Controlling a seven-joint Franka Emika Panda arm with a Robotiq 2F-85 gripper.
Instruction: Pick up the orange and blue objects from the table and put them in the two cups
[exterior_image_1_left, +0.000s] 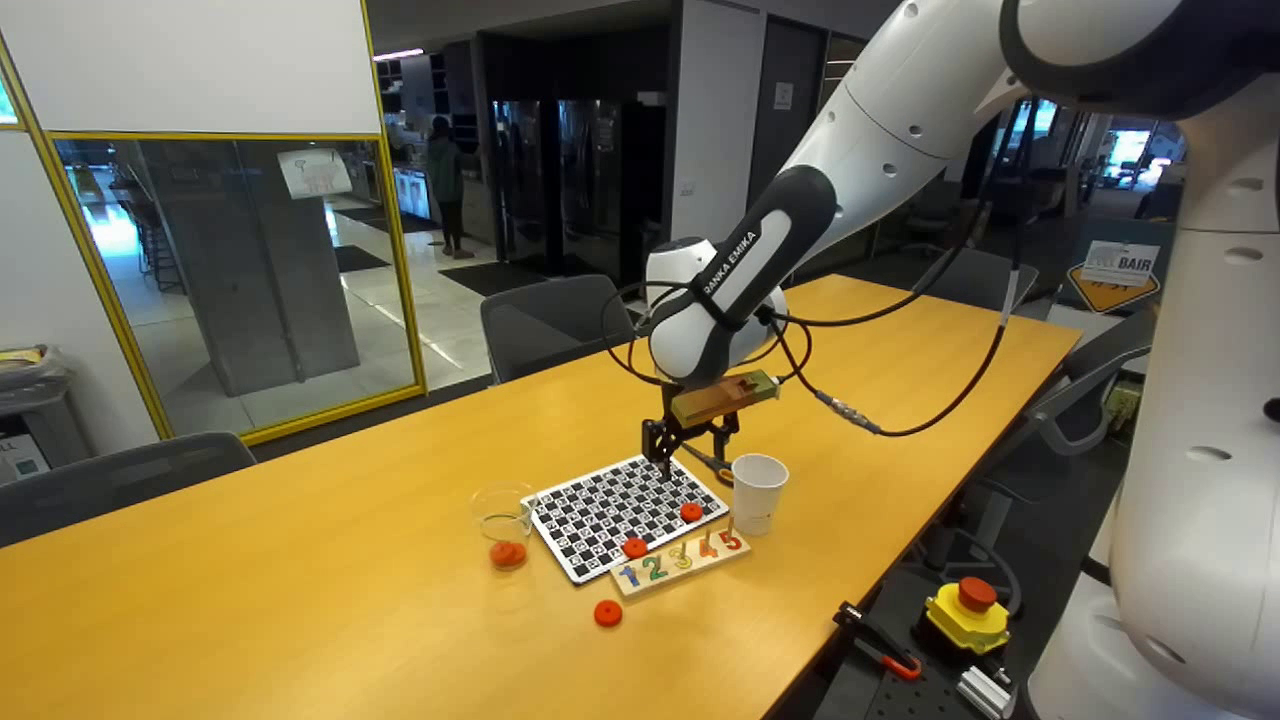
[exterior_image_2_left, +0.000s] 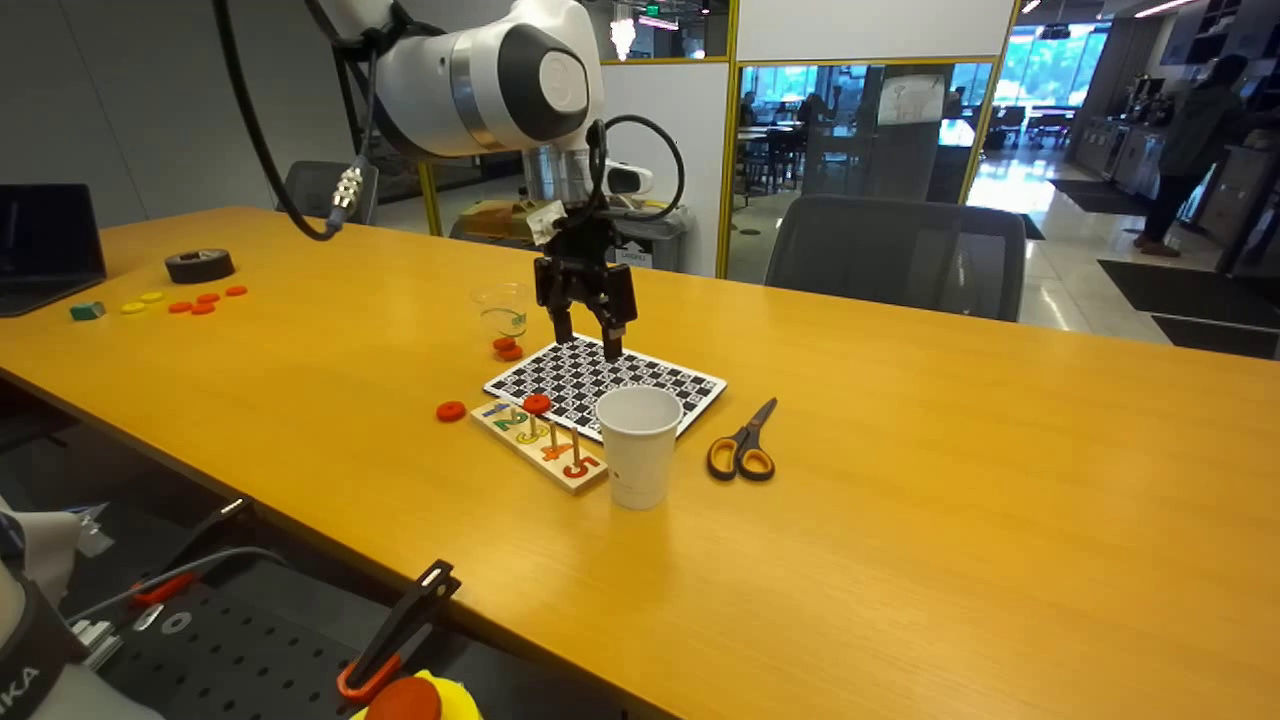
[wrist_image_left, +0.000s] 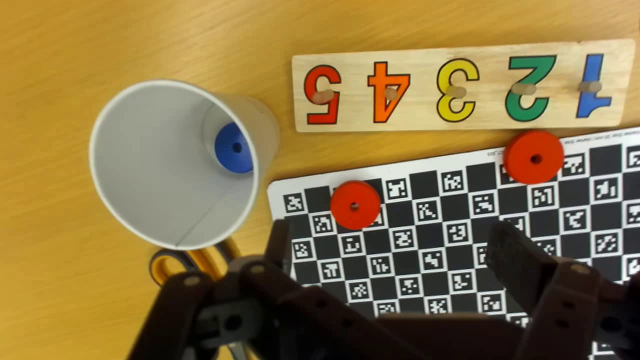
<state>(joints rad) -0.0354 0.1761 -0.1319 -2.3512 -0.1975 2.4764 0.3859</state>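
Observation:
Two orange-red discs lie on the checkered board; one is near its corner (wrist_image_left: 355, 205), the other on its edge (wrist_image_left: 533, 157). Another orange-red disc (exterior_image_1_left: 608, 613) lies on the table. Two more discs (exterior_image_1_left: 507, 556) are at the base of a clear cup (exterior_image_1_left: 503, 500); I cannot tell whether they are inside it. A white cup (wrist_image_left: 145, 165) stands upright with a blue disc (wrist_image_left: 233, 148) inside; the cup shows in both exterior views (exterior_image_1_left: 760, 495) (exterior_image_2_left: 638, 455). My gripper (wrist_image_left: 392, 237) is open and empty above the board, fingers either side of bare squares, near the corner disc.
The checkered board (exterior_image_1_left: 620, 510) lies under my gripper. A wooden number strip with pegs (wrist_image_left: 490, 105) lies along its edge. Scissors (exterior_image_2_left: 742, 450) lie beside the white cup. In an exterior view, more orange and yellow discs, a green block (exterior_image_2_left: 88, 311), black tape (exterior_image_2_left: 199, 265) and a laptop (exterior_image_2_left: 45, 245) are farther away.

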